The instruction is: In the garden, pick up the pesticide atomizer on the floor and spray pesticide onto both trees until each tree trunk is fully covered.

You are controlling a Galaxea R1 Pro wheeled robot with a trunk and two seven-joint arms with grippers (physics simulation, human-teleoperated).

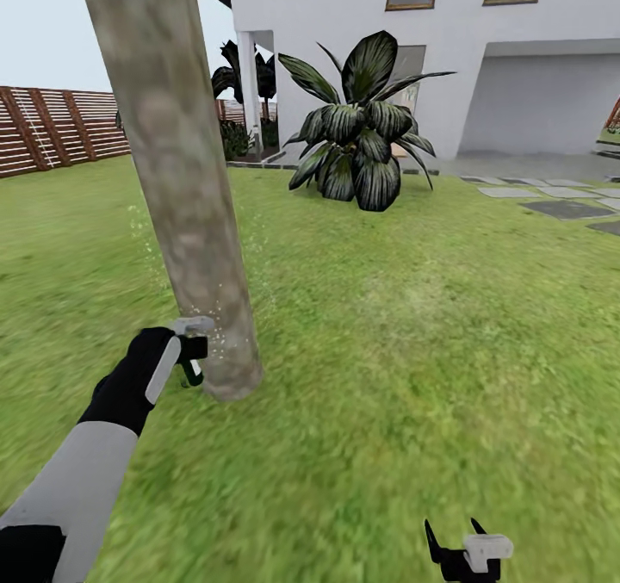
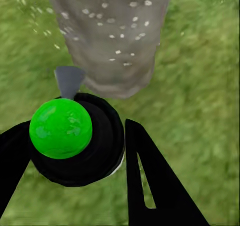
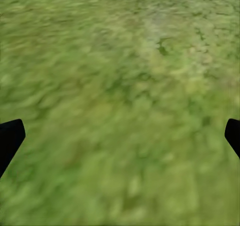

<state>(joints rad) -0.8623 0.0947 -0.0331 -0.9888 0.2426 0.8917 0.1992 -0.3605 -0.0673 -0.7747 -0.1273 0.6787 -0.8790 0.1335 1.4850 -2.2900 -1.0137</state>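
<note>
Pale specks dot the tree trunk (image 1: pixel 185 221) just ahead of my left claw (image 1: pixel 191 355), clamped on the pesticide atomizer (image 2: pixel 75 138); I'd sweep upward evenly, right claw (image 1: pixel 465 548) spread idle.

trunk (image 1: pixel 176 178): 1 | atomizer (image 2: pixel 75 138): 1 | pincers: 2 | palm plant (image 1: pixel 357 139): 1

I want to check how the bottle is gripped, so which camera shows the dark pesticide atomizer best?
The left wrist view: the dark round pesticide atomizer with a green top sits close up between the left gripper fingers, nozzle toward the speckled grey-beige tree trunk. The head view shows it small at the trunk's base. The right wrist view looks at green grass.
</note>
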